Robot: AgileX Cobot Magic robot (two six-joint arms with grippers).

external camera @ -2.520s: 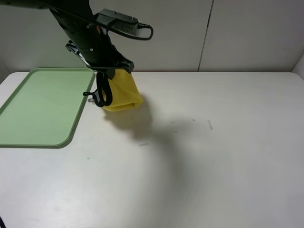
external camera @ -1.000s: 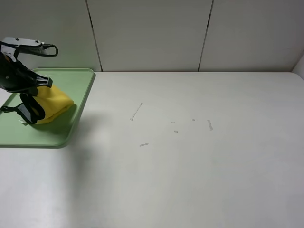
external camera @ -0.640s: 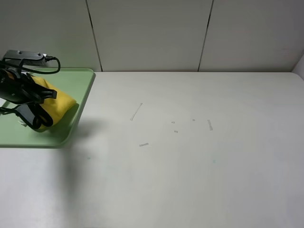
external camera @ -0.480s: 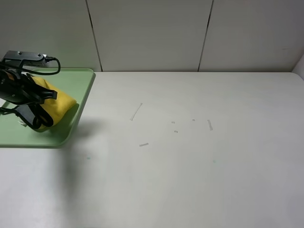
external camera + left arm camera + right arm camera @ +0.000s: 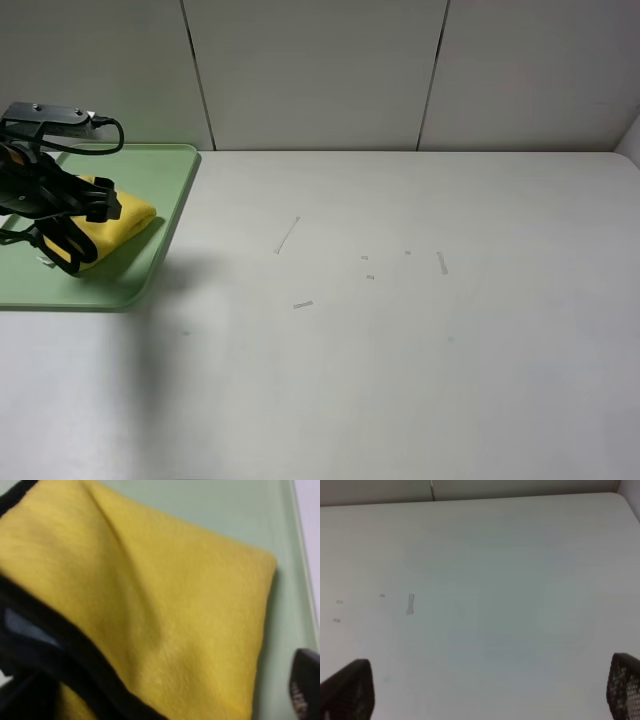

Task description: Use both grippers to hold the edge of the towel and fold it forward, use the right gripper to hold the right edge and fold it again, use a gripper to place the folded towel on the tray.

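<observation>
The yellow towel (image 5: 118,214) lies folded on the pale green tray (image 5: 150,170) at the far left. My left gripper (image 5: 62,238) hangs just over the towel's left end, jaws apart. In the left wrist view the towel (image 5: 165,605) fills the picture, its black trim (image 5: 75,655) runs along one side, and the tray (image 5: 210,510) shows behind it. One black fingertip (image 5: 306,690) stands clear of the cloth. My right gripper (image 5: 485,690) is open and empty above the bare table; it is out of the exterior high view.
The white table (image 5: 400,350) carries several small pale scraps, one strip (image 5: 287,235) near the middle and another (image 5: 441,262) further right. A panelled wall stands behind the table. The tray's right rim (image 5: 178,225) lies close to the towel.
The left arm carried the towel from over the table to the tray. In the last half second the towel has sunk flat onto the tray and the jaws have parted from it.
</observation>
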